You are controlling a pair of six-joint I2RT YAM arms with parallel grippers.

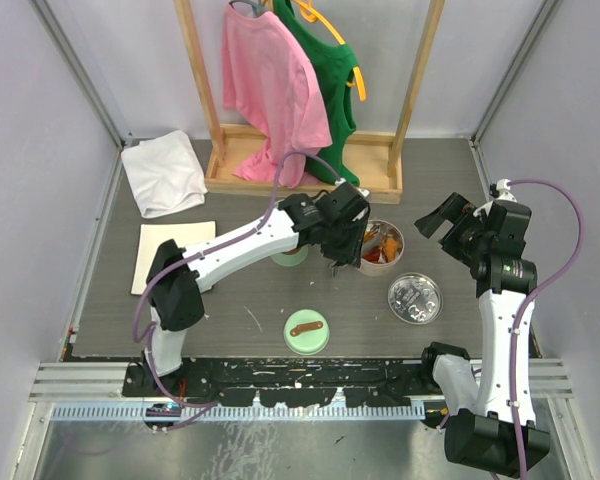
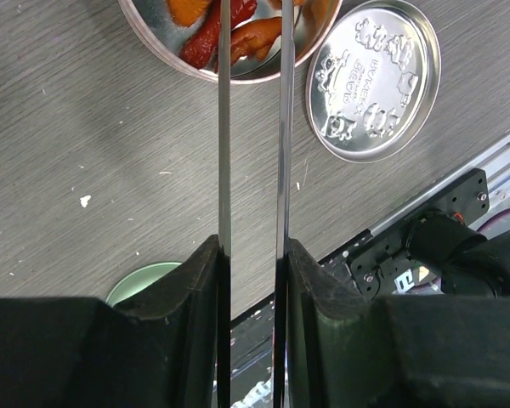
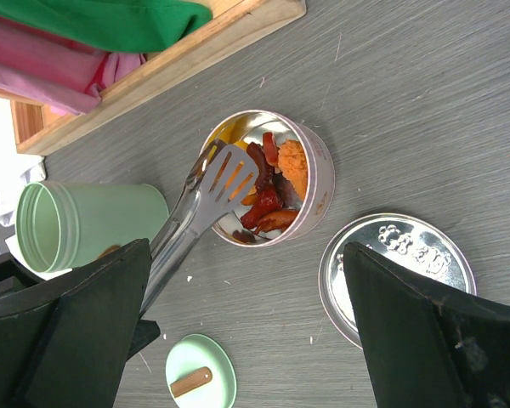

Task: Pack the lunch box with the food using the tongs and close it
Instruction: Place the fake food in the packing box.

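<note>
Nearest the arm bases, a green lid (image 1: 306, 331) with a brown handle lies flat on the desk (image 1: 240, 300). To its right, an embossed silver lid (image 1: 414, 298) lies flat, just beside the round metal tin (image 3: 323, 170). The tin is uncovered and contains the food (image 3: 276, 183): orange, red and dark brown pieces heaped together. The left tool (image 2: 251, 255) is pressed onto the handle end of the tongs (image 3: 195, 208), pinching them. The two tong arms run nearly parallel, and their slotted tips sit inside the tin over the food. Whether a piece is caught between the tips cannot be determined. A green jar (image 3: 93, 221) stands just left of the tin, uncovered. It appears empty, though only part of its interior shows. The right tool (image 1: 452, 228) hangs above the desk to the right of the tin, fingers spread wide and holding nothing. Farther back lie a beige mat (image 1: 170, 255) and a white cloth (image 1: 163, 175). A wooden rack (image 1: 376, 159) carries a pink shirt (image 1: 270, 80) and a green shirt (image 1: 330, 80).
</note>
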